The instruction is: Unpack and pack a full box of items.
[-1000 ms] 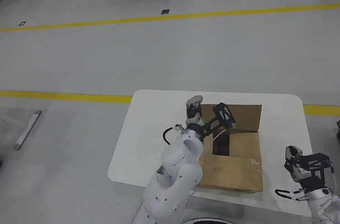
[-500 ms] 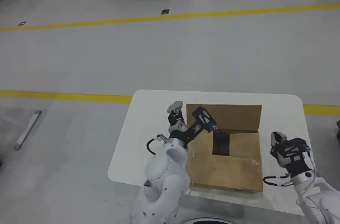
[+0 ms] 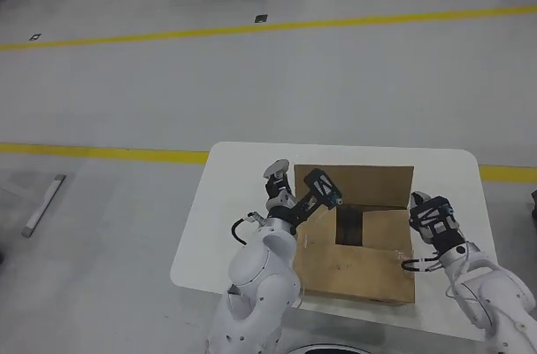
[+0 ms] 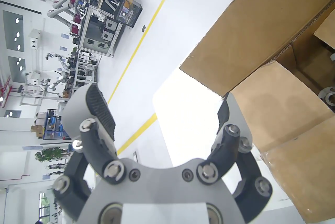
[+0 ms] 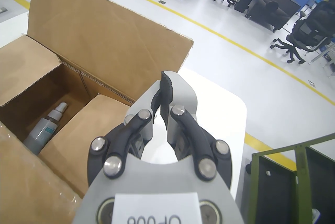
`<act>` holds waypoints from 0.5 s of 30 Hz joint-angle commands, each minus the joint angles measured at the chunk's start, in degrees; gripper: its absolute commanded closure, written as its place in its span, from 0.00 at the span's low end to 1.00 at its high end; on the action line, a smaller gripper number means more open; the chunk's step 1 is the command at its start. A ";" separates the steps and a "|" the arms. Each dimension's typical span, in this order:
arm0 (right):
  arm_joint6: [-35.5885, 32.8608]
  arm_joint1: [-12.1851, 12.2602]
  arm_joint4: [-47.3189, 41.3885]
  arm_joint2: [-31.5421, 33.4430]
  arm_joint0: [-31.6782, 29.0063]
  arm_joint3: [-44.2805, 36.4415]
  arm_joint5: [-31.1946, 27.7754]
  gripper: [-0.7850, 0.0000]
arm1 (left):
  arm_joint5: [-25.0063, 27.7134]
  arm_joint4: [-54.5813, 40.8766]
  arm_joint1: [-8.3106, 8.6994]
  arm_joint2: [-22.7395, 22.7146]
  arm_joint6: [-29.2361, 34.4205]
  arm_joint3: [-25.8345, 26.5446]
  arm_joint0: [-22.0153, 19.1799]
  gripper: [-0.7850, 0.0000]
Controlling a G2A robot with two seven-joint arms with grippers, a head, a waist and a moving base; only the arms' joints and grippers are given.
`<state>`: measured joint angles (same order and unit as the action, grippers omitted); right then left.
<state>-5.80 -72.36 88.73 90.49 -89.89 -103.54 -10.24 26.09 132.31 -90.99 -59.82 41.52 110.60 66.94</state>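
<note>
Spray bottle [image 5: 43, 128] lay low in box [image 5: 104, 26]; looked light, slick plastic, best grabbed mid-body. Left gripper [image 4: 159, 102] was wide, right gripper [image 5: 164, 86] closed on nothing

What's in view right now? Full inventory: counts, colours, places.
box: 1, brown cardboard, flaps open, on the table
spray bottle: 1, grey-blue with white top, lying inside the box
table: 1, white, under the box
rack: 1, dark green, on the floor beside the table
left gripper: 1, grey and black, open, at the box's left flap
right gripper: 1, grey and black, shut, at the box's right side
</note>
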 commanded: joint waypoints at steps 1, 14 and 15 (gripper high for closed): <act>-1.03 -0.02 0.34 -0.74 1.79 1.51 -0.17 1.00 | 0.00 0.00 0.00 0.00 0.00 0.00 0.00 0.00; -6.54 -0.37 -3.75 -4.28 14.51 13.23 -2.65 1.00 | 0.00 0.00 0.00 0.00 0.00 0.00 0.00 0.00; -7.12 -0.40 -4.87 -4.36 15.29 14.15 -3.16 1.00 | 0.00 0.00 0.00 0.00 0.00 0.00 0.00 0.00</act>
<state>-12.46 -72.73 84.97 86.20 -75.24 -90.18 -12.98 26.09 132.31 -90.99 -59.82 41.52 110.60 66.94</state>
